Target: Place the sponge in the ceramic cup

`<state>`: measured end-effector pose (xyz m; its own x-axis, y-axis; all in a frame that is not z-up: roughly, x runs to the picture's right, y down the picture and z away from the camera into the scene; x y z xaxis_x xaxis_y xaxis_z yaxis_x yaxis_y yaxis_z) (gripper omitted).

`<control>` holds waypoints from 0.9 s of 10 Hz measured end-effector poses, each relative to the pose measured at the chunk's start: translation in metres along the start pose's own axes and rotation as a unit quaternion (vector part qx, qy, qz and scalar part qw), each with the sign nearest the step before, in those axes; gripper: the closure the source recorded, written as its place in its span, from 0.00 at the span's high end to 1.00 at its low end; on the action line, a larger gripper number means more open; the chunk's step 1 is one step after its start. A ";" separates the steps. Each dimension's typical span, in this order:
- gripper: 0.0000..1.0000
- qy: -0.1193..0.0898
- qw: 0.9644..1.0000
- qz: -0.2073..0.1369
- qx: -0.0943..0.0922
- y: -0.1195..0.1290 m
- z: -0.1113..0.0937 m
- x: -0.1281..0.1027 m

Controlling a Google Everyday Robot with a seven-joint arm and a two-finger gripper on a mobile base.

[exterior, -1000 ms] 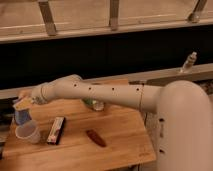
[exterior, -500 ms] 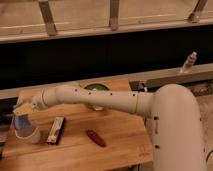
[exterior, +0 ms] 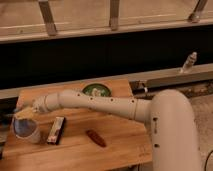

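The white ceramic cup stands upright near the table's front left corner. My gripper hangs right over its mouth, at the end of the arm that reaches in from the right. A light-blue patch, the sponge, shows at the cup's opening just under the gripper. The gripper still holds the sponge.
A flat black-and-white bar lies just right of the cup. A dark red elongated object lies further right. A green bowl sits at the table's back edge, behind the arm. The wooden table ends close to the cup's left.
The gripper has come down and slightly right with the sponge, from above the cup to right at its mouth. The arm has dropped lower over the table.
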<state>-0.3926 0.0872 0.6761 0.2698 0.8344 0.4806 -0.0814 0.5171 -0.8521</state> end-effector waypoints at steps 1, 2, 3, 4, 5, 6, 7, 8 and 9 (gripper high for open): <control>0.00 -0.004 1.000 -0.003 -0.002 -0.001 0.001 -0.001; 0.00 -0.006 1.000 -0.006 -0.002 -0.002 0.001 -0.001; 0.00 -0.009 1.000 -0.009 -0.002 -0.004 0.001 -0.002; 0.00 -0.012 1.000 -0.012 -0.001 -0.008 0.000 -0.003; 0.00 -0.014 1.000 -0.015 -0.001 -0.012 0.000 -0.004; 0.00 -0.016 1.000 -0.019 0.000 -0.018 -0.001 -0.005; 0.00 -0.017 1.000 -0.021 0.000 -0.025 -0.002 -0.005; 0.00 -0.016 1.000 -0.021 0.000 -0.027 -0.002 -0.005; 0.00 -0.016 1.000 -0.021 -0.001 -0.027 -0.002 -0.005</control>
<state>-0.3902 0.0689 0.6960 0.2414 0.8182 0.5219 -0.0697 0.5510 -0.8316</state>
